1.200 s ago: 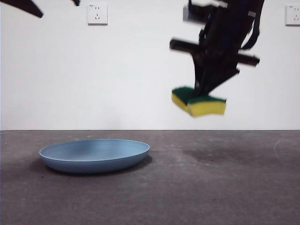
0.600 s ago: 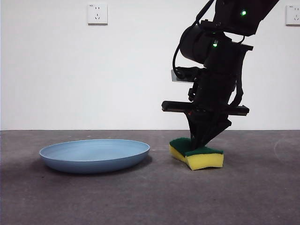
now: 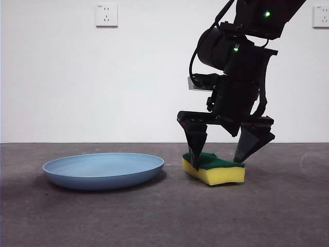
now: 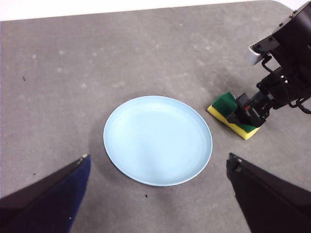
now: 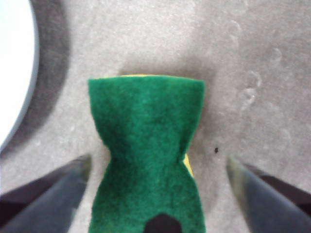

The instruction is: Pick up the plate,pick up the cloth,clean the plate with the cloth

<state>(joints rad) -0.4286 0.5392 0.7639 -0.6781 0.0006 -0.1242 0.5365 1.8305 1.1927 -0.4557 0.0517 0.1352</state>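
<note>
The light-blue plate (image 3: pixel 104 170) lies flat on the grey table at the left; it shows whole in the left wrist view (image 4: pixel 158 140). The cloth, a yellow sponge with a green scouring top (image 3: pixel 213 169), lies on the table to the plate's right, green side up (image 5: pixel 148 145). My right gripper (image 3: pixel 224 150) is open, its jaws spread wide to either side of the sponge and apart from it. My left gripper (image 4: pixel 158 194) is open and empty, high above the table.
A white wall stands behind the table with power sockets (image 3: pixel 106 15) at top left and top right. The plate's edge (image 5: pixel 14 73) lies close beside the sponge. Bare grey table surrounds both things.
My right gripper brought the sponge down from the air onto the table, then opened its jaws and let it go. The sponge now rests flat. The plate has not moved.
</note>
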